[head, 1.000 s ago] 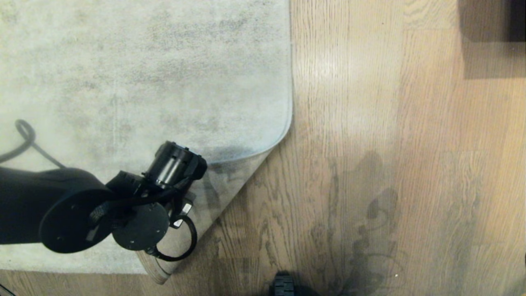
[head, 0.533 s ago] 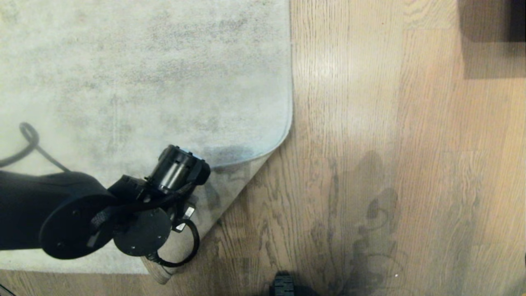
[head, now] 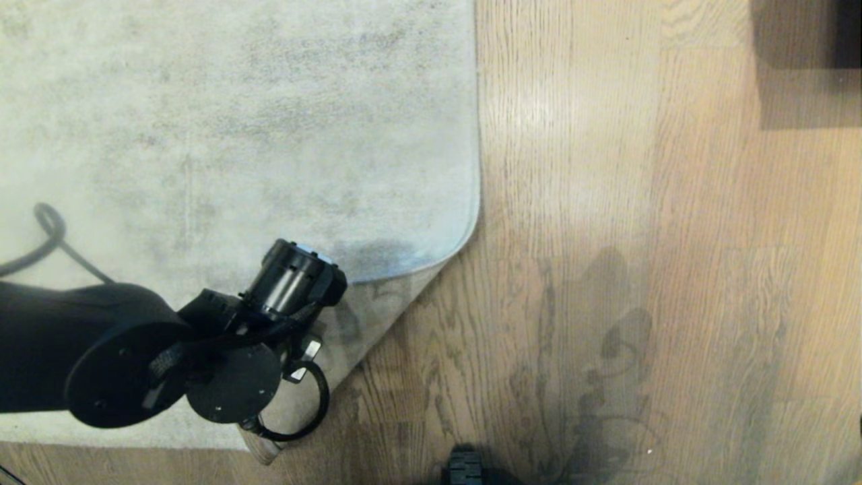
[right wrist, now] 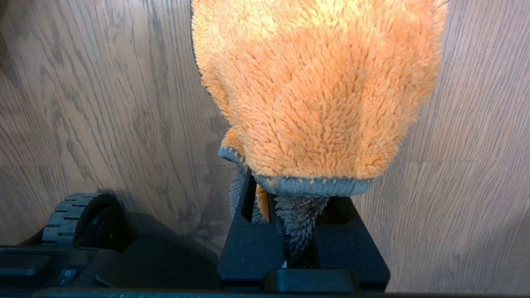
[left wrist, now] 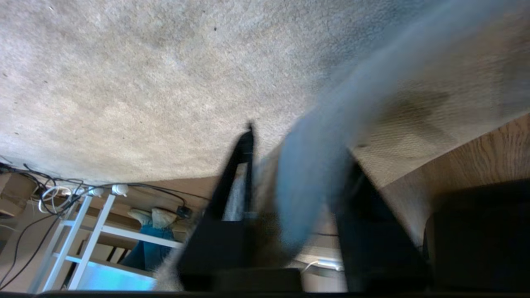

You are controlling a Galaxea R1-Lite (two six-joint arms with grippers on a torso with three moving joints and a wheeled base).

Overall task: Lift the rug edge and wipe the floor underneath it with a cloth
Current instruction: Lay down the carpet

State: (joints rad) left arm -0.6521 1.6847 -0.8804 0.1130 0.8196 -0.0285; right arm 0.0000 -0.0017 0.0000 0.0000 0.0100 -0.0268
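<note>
A pale grey rug [head: 236, 135] lies on the brown wood floor [head: 606, 202]. Its near corner is turned up, so the tan backing [head: 377, 310] shows along the rug edge [head: 404, 264]. My left arm [head: 269, 316] hangs over that corner. In the left wrist view my left gripper [left wrist: 300, 149] stands open, with the blurred bluish rug edge [left wrist: 314, 174] loose between its fingers [left wrist: 244, 165]. My right gripper [right wrist: 290, 186] is shut on the fluffy orange cloth [right wrist: 319, 91], held low over the floor [right wrist: 103, 103] beside the base.
A dark piece of furniture [head: 808, 60] stands at the far right. The base's wheel [head: 465, 468] is at the near edge. A cable's shadow [head: 47, 229] lies on the rug. Beyond the rug are a white rack [left wrist: 83, 231], cables and a person's legs [left wrist: 151, 231].
My left wrist has crept slightly toward the turned-up corner. The corner's fold looks almost the same.
</note>
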